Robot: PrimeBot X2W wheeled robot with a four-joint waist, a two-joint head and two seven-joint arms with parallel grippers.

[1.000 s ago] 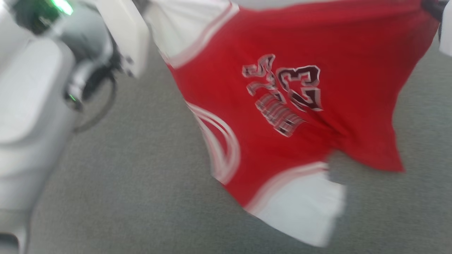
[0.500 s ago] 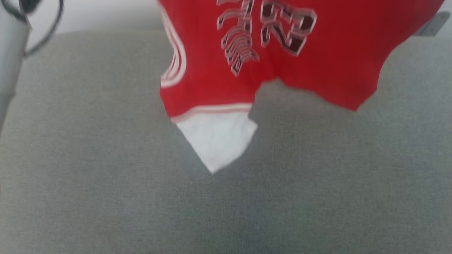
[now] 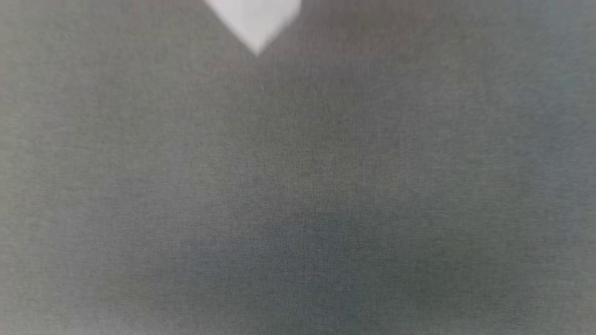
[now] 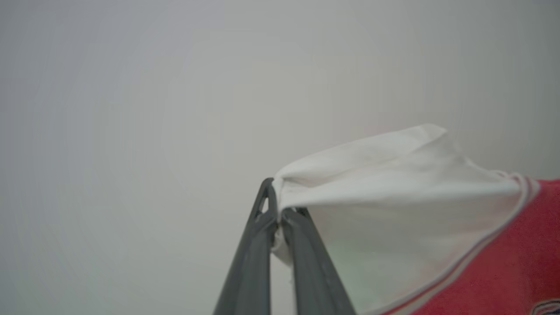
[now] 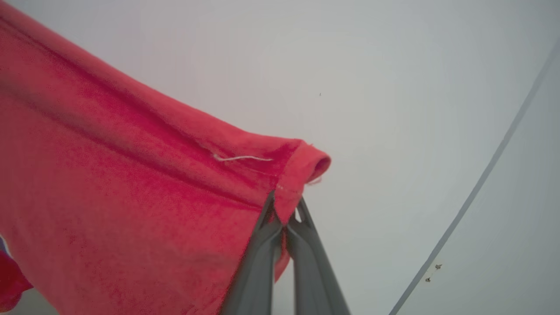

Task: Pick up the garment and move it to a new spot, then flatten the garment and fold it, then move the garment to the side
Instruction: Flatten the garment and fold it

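Grey woven cloth spreads soft and blurred below the robot's head. At the top edge of that view the garment dips in as one white pointed corner, hanging over the grey or just brushing it; I cannot tell which. The rest of it is up in the air, strung between the two arms. The left tool has its dark fingers pinched together on the white sleeve, with the cloth bunched at the very tips. The right tool is pinched the same way on a rolled red hem corner.

From where I stand this looks like the carrying step, with the shirt lifted and bound for a new spot. To do it well, I'd say both grips need to be firm: each bites only a small fold near the fingertips, and a jerk could pull one free. The arms want to be well apart so the top edge runs taut. They should then come down evenly, so the hanging end meets the grey first and the body lays out behind it without doubling under.

The shirt is a bright red, slightly fuzzy knit, and striped trim joins the sleeve to the body. A loose white thread lies near the hem, and a scrap of lettering peeks in at a corner. Behind it is a pale plain wall, crossed by a thin dark line.
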